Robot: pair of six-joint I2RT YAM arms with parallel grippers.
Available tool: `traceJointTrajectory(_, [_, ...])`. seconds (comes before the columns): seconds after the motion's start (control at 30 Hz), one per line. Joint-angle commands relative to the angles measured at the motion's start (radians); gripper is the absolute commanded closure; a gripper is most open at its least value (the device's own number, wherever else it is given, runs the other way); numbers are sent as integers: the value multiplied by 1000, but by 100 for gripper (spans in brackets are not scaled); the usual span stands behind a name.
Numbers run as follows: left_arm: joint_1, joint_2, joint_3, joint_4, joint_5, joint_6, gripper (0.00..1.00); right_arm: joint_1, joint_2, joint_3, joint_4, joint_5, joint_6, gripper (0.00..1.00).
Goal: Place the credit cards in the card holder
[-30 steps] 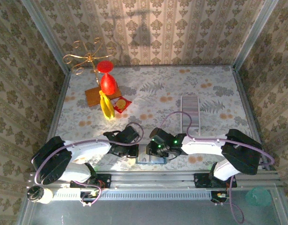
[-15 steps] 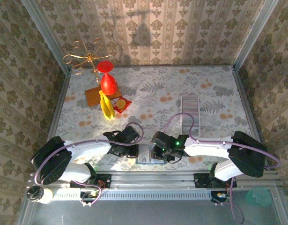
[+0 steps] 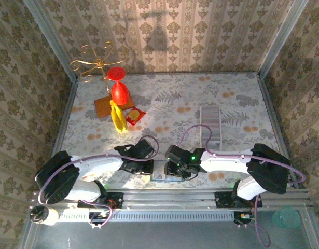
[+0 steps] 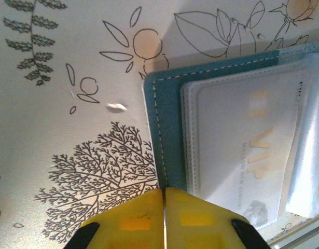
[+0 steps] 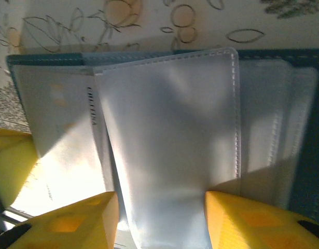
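At the far left of the floral-patterned tabletop stood a gold wire stand. Just beside it was a red plastic goblet. In front of these lay a flat brown wooden board, a yellow banana and a small red packet.

The left gripper was at the near edge of the table. Its yellow fingers were pressed together with no gap. The tips met the stitched left border of the dark-teal, flat, square card holder. I could not tell whether they pinched that border or only pressed on it.

The card holder lay open and flat near the front rail, between the two grippers. A white plastic card with pale "VIP" lettering sat in its left half.

The right gripper was over the holder's middle. Its yellow fingers stood apart. A clear plastic sleeve with a stitched edge lay between them, folded over towards the card. Contact with the sleeve could not be confirmed.

Further right and well apart from the holder lay a pale grey rectangular object. Its detail was too small to read.
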Motion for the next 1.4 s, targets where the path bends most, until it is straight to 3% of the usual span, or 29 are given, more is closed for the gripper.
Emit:
traceJointTrajectory(0.0, [2,0,-28,-16,7,-23,93,7,32,-2,63,-5,28,51])
traceJointTrajectory(0.47, [17,-15,-64,21,33,-48,96,7,23,-36,280,-29,75,57])
traceJointTrajectory(1.03, [161,-123,-272,248,179,-153,96,7,72,-11,348,-71,64,59])
traceJointTrajectory(1.37, [198,-283,-304,145,92,-214,93,23,118,46,395,-100,28,59])
